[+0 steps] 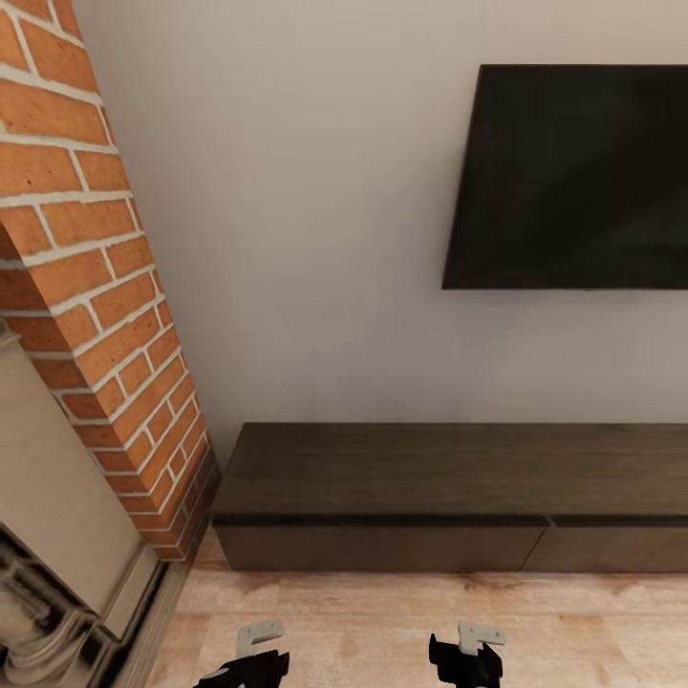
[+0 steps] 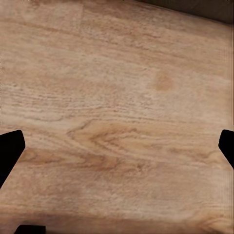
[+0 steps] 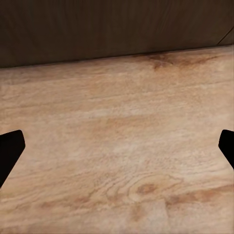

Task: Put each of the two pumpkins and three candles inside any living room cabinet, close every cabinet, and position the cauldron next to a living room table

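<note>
The cabinet (image 1: 420,478) is a long low dark-brown unit against the white wall, and its drawer fronts (image 1: 382,547) sit flush and shut. My left gripper (image 1: 244,661) and right gripper (image 1: 468,655) hang low over the wood floor in front of it. In the left wrist view the left gripper (image 2: 117,151) is open with only floor between its dark fingertips (image 2: 9,148). The right gripper (image 3: 117,151) is likewise open and empty, facing the cabinet's base (image 3: 112,29). The pumpkins, candles, cauldron and table are out of view.
A red brick chimney column (image 1: 86,287) with a beige fireplace surround (image 1: 48,535) stands close at the left. A black TV (image 1: 573,177) hangs on the wall above the cabinet. Light wood floor (image 1: 382,621) lies between me and the cabinet.
</note>
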Tool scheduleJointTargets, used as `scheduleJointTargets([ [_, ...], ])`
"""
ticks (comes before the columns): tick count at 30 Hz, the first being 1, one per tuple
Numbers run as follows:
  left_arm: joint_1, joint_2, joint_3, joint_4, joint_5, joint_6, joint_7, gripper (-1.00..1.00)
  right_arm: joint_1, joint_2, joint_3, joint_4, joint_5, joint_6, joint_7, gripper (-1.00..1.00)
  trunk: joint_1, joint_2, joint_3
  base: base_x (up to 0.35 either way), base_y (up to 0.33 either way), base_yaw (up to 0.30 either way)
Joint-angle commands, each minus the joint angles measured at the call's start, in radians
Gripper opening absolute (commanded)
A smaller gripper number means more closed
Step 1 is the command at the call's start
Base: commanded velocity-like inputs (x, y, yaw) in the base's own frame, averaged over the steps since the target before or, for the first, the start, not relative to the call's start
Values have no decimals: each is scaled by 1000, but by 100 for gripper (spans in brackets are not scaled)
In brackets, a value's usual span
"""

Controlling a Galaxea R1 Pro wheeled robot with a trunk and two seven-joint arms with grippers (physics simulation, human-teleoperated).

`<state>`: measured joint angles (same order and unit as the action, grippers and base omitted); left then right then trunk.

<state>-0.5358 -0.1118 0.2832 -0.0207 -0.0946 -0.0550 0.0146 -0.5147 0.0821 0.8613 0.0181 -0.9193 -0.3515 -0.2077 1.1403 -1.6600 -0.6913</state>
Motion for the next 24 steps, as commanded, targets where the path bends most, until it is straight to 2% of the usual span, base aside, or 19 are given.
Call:
scheduleJointTargets([
  [1,-1,0,8,1,-10,-3,1,100,-1,1,8,2,-6,-3,-2,100,-4,7,2,0,0,0],
  [24,15,-2,8,1,-11,-3,1,100,-1,1,8,2,-6,-3,-3,100,-92,168,74,0,0,0],
])
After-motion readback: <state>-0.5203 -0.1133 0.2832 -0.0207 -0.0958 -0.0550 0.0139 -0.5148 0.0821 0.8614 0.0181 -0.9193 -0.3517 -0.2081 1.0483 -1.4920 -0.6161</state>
